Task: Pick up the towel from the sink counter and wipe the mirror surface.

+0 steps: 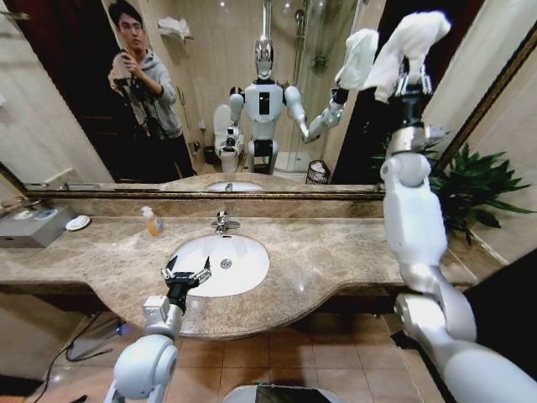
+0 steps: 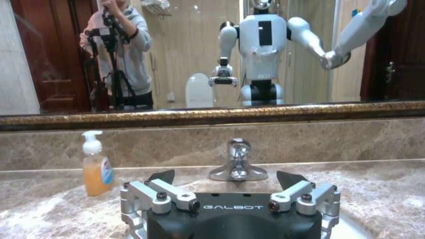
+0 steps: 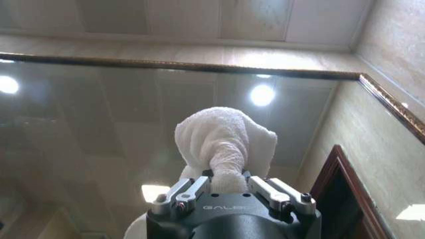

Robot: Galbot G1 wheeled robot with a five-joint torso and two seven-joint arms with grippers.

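My right arm is raised high at the right, and its gripper (image 1: pixel 411 77) is shut on the white fluffy towel (image 1: pixel 409 46), held up against the mirror (image 1: pixel 210 92) near its upper right part. In the right wrist view the towel (image 3: pixel 222 144) bunches out from between the closed fingers (image 3: pixel 262 186), close to the mirror glass (image 3: pixel 99 124) under the bronze frame. My left gripper (image 1: pixel 186 274) hangs open, holding nothing, over the near side of the white basin (image 1: pixel 243 264) in the sink counter (image 1: pixel 336 252). From the left wrist, its fingers (image 2: pixel 162 194) point toward the faucet (image 2: pixel 238 162).
A soap pump bottle (image 1: pixel 152 222) stands left of the chrome faucet (image 1: pixel 221 222). A small white dish (image 1: pixel 77 222) and a grey tray (image 1: pixel 29 225) sit at the counter's far left. A green plant (image 1: pixel 478 189) stands at the right end. The mirror reflects a person with a tripod.
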